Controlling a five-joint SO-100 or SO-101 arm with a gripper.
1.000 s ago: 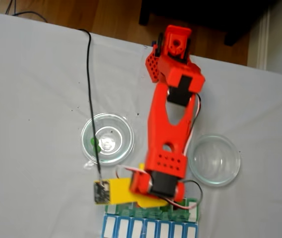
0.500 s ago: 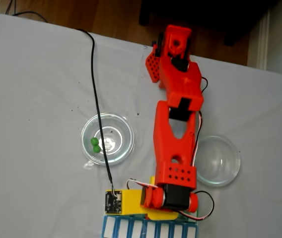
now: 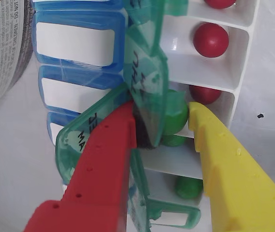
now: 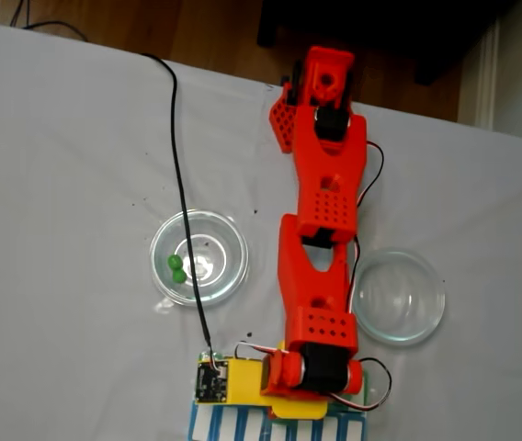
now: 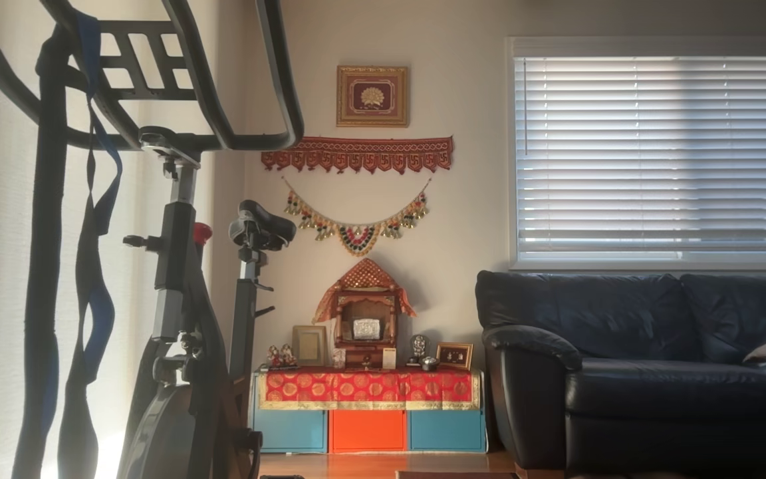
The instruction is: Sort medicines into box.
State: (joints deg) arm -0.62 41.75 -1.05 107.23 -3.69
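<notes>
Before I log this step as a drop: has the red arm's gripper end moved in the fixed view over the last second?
Yes. The gripper has shifted right and down the picture, away from the left round clear glass dish, over the pill organizer.

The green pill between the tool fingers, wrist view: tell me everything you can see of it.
The green pill is round, glossy and smooth. It sits over an open white compartment of the pill organizer, between the red finger and the yellow finger of the tool. A translucent green lid covers its left side, so contact there is hidden; it touches the yellow finger. Another green pill lies just below it.
</notes>
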